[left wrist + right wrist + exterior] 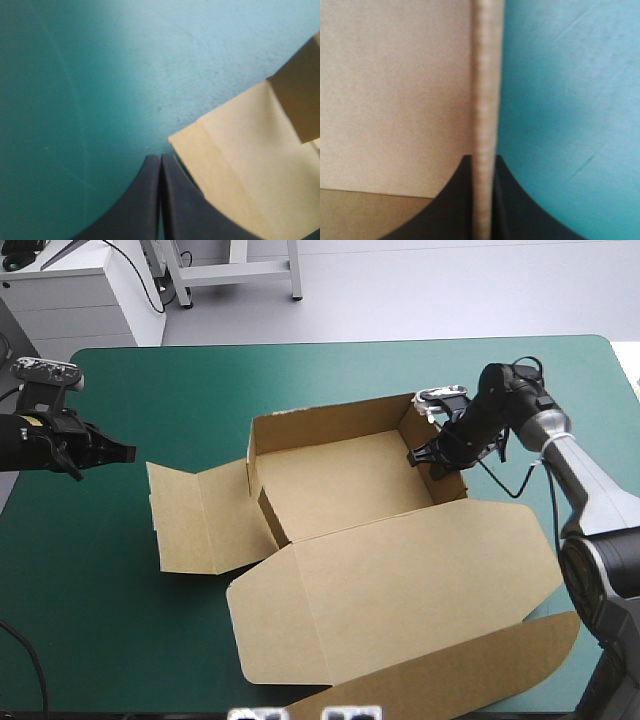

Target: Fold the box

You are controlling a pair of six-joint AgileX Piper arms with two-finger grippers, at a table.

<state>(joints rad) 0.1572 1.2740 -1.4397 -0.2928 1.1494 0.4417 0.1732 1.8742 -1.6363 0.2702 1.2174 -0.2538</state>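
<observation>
The brown box (345, 485) stands in the middle of the table as an open tray, its far, left and right walls raised. Its lid (400, 590) lies flat toward the near edge. A side flap (195, 520) lies flat to the left. My right gripper (432, 462) is shut on the box's right wall (418, 425); in the right wrist view the wall's edge (484, 100) runs upright between the fingers of that gripper (484, 165). My left gripper (125, 452) is shut and holds nothing, left of the flat flap (240, 165), its tips (160, 159) just short of the flap's corner.
The lid's long tuck flap (470, 670) reaches the table's near edge at the right. Bare teal-green cover (200, 390) lies beyond and to the left of the box.
</observation>
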